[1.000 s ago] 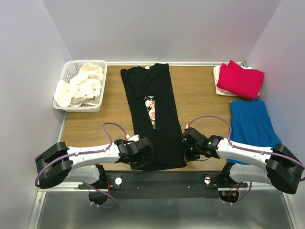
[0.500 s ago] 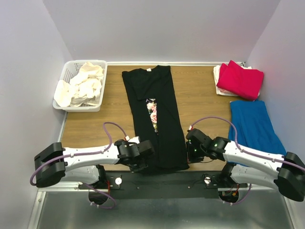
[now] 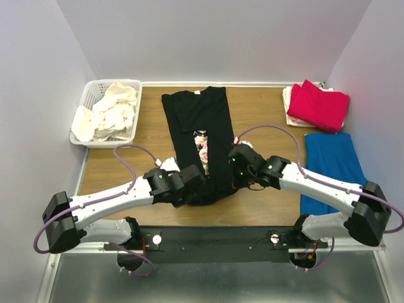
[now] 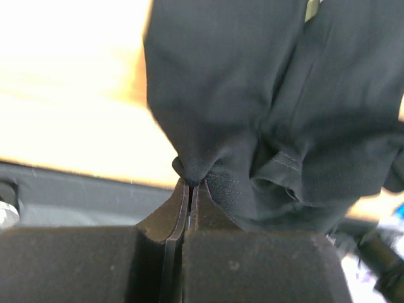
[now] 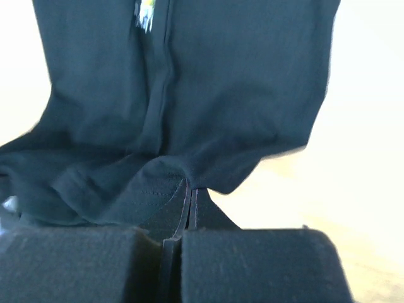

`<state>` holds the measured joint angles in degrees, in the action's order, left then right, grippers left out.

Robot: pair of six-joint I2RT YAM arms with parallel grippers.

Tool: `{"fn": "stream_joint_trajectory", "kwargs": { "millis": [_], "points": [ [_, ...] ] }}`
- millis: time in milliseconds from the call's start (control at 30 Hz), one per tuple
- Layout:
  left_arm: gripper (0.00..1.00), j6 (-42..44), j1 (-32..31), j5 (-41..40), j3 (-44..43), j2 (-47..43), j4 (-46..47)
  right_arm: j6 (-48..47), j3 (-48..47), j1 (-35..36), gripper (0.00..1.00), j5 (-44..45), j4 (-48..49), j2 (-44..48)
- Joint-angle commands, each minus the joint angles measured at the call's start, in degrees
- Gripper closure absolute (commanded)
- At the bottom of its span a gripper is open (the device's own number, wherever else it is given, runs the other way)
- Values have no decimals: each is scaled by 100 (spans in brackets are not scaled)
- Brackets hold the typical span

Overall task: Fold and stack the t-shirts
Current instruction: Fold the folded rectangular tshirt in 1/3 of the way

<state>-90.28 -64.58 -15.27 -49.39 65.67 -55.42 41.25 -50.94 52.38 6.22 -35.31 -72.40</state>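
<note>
The black t-shirt with a pink-rose print lies lengthwise in the middle of the table, folded into a narrow strip. My left gripper is shut on its bottom left hem corner. My right gripper is shut on the bottom right hem corner. Both hold the hem lifted above the table, over the shirt's lower half. A crimson red t-shirt lies folded on a cream-white one at the far right. Crumpled cream-white shirts fill the basket.
A white lattice basket stands at the far left. A blue cloth lies flat along the right side. The black rail with the arm bases runs along the near edge.
Both grippers have risen and moved away from the near edge, carrying the black shirt's bottom hem up the table; the shirt now bunches where it lay flat.
</note>
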Motion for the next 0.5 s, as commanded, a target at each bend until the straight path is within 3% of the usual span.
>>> {"fn": "stream_joint_trajectory", "kwargs": {
  "millis": [0,267,467],
  "points": [
    [100,738,952,-934,-264,314,47,-636,-775,-342,99,784,-3,-651],
    [100,2672,2421,-1426,-1353,1570,883,-1479,-1901,-1334,99,732,454,-1934],
    [100,3859,3108,-1497,-2478,2757,1332,-1796,-2859,-1950,99,346,657,-3093]
  ]
}}
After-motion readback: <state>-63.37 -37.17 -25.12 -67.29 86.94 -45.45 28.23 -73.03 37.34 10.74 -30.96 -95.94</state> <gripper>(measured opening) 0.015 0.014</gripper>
